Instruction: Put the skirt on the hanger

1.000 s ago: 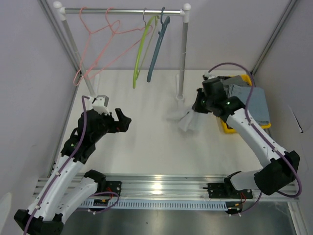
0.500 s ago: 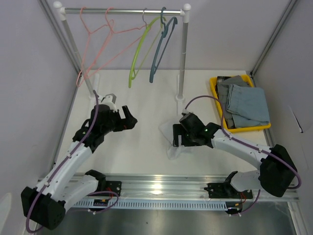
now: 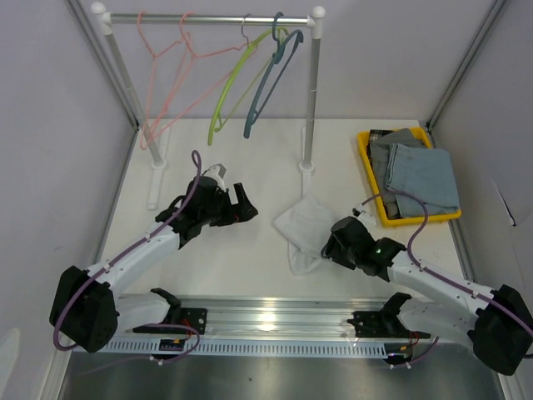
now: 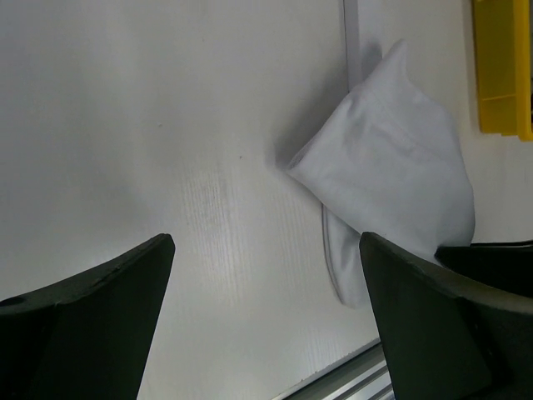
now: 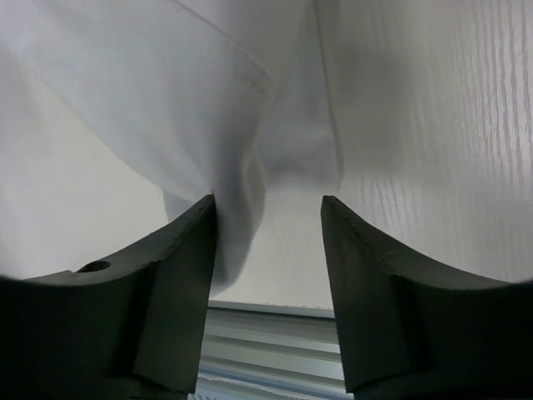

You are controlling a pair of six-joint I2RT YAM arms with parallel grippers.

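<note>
The white skirt lies crumpled on the table near the rack's right post. It also shows in the left wrist view and fills the top of the right wrist view. My right gripper is open at the skirt's near right edge, and a fold of cloth hangs beside its left finger. My left gripper is open and empty, left of the skirt. Two pink hangers, a green hanger and a blue hanger hang on the rail.
A yellow tray with folded grey and blue clothes stands at the right. The rack's right post rises just behind the skirt. The aluminium rail runs along the near edge.
My right arm swung down to the near middle, bringing the skirt onto the table, and its jaws now stand open. My left arm moved right toward the skirt. The hangers swung.
</note>
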